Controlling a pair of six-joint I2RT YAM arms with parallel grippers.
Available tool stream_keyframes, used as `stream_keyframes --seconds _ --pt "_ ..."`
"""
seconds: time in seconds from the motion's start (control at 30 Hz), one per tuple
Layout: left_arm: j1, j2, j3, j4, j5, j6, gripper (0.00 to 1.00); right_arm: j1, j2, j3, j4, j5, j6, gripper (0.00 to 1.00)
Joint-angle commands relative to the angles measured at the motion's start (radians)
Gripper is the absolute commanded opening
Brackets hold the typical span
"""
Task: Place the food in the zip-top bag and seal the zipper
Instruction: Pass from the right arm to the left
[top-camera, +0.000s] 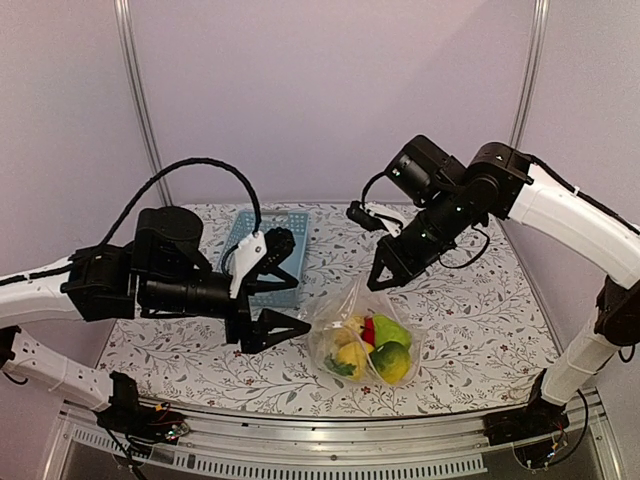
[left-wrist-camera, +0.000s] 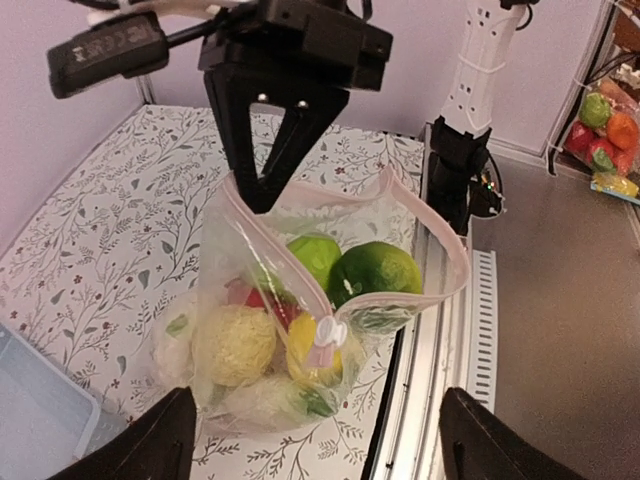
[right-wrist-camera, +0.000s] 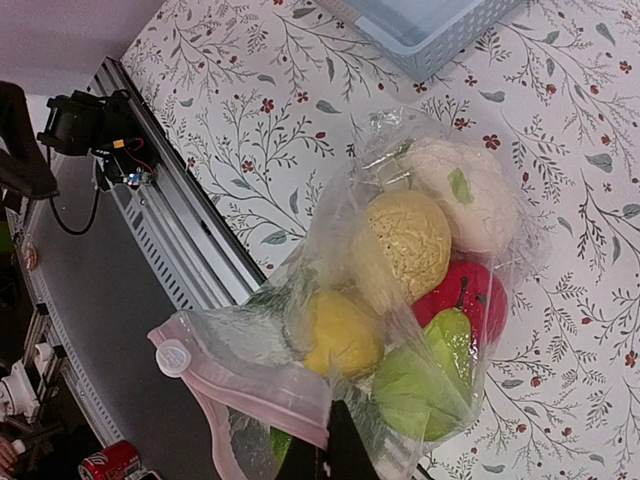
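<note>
The zip-top bag (top-camera: 362, 343) rests on the table with the food (top-camera: 372, 346) inside: yellow lemons (right-wrist-camera: 340, 330), a red tomato (right-wrist-camera: 478, 292), a white cauliflower (right-wrist-camera: 470, 190) and green pieces (left-wrist-camera: 375, 270). Its mouth is open. The pinkish zipper (right-wrist-camera: 265, 390) has a white slider (left-wrist-camera: 333, 335) at the near end. My right gripper (top-camera: 379, 281) is shut on the mouth edge and holds it up; it also shows in the left wrist view (left-wrist-camera: 258, 198) and its own view (right-wrist-camera: 326, 448). My left gripper (top-camera: 285, 330) is open and empty just left of the bag, with the slider ahead of its spread fingers (left-wrist-camera: 150, 445).
The light-blue basket (top-camera: 270, 252) stands behind the bag at the table's back left. The metal front rail (left-wrist-camera: 440, 330) runs close to the bag. More toy food (left-wrist-camera: 600, 140) and a red can (right-wrist-camera: 108, 464) lie off the table.
</note>
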Motion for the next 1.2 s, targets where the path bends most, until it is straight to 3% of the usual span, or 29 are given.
stream_keyframes --seconds 0.0,0.27,0.4,0.73,1.17 --pt "-0.081 0.045 0.003 0.004 -0.07 0.094 0.83 -0.027 0.011 0.041 -0.013 -0.07 0.035 0.0" --pt "-0.121 0.127 -0.008 0.008 -0.122 0.091 0.65 -0.038 0.005 0.038 0.001 -0.089 0.063 0.0" --pt "-0.119 0.139 -0.042 0.039 -0.199 0.092 0.61 -0.041 -0.003 0.032 0.014 -0.101 0.068 0.0" --pt "-0.114 0.166 -0.056 0.093 -0.244 0.063 0.49 -0.041 -0.017 0.013 0.029 -0.116 0.074 0.0" --pt "-0.088 0.175 -0.062 0.098 -0.229 0.017 0.28 -0.041 -0.026 0.007 0.041 -0.111 0.085 0.0"
